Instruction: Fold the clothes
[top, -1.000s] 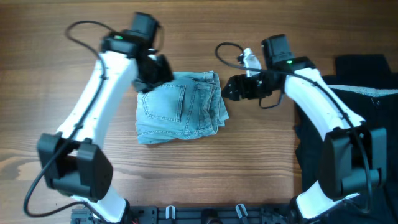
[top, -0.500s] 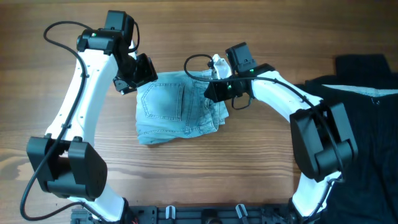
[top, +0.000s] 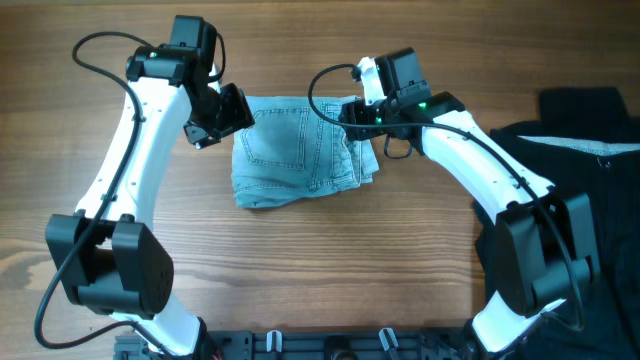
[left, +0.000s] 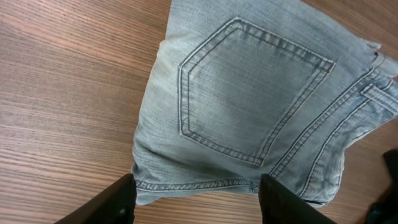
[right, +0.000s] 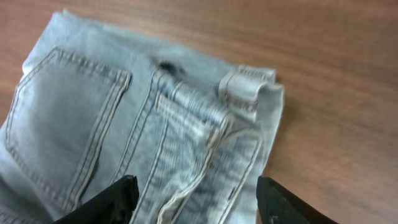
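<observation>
Left gripper (left: 196, 193): fingers spread, just over the left edge of the light blue faded denim shorts (top: 298, 150).
Right gripper (right: 194, 198): spread too, above the shorts' waistband corner.
Shorts: a folded bundle on the brown wooden table (top: 400, 260).
Doing it well: I'd pinch all layers together and avoid dragging the bundle.

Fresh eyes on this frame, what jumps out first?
Folded light blue denim shorts lie centre of the overhead view, back pocket up. The left end effector hovers at their left edge, the right end effector at their upper right corner, both open. Black garments sit at the far right.
</observation>
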